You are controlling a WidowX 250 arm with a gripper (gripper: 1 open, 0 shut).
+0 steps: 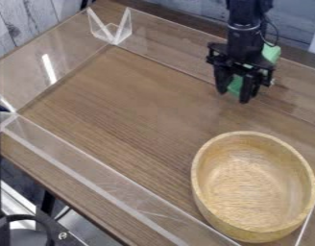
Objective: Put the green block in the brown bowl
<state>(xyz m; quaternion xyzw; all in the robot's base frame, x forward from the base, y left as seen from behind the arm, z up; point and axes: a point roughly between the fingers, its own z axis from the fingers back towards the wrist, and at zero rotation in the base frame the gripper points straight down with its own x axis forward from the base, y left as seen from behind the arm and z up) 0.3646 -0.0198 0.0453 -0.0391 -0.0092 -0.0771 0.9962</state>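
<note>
Light: bright, even, daylight-like
Glare: white streaks on clear wall [51,67], far left of hand [245,88]
Focus: soft, low resolution throughout
Shadows: faint

A robotics lab test bench: a wood-grain desk [122,106] fenced by low clear acrylic walls [70,154], a black robot arm [246,38] standing over it, and whitewashed plank boarding [32,19] behind.
</note>
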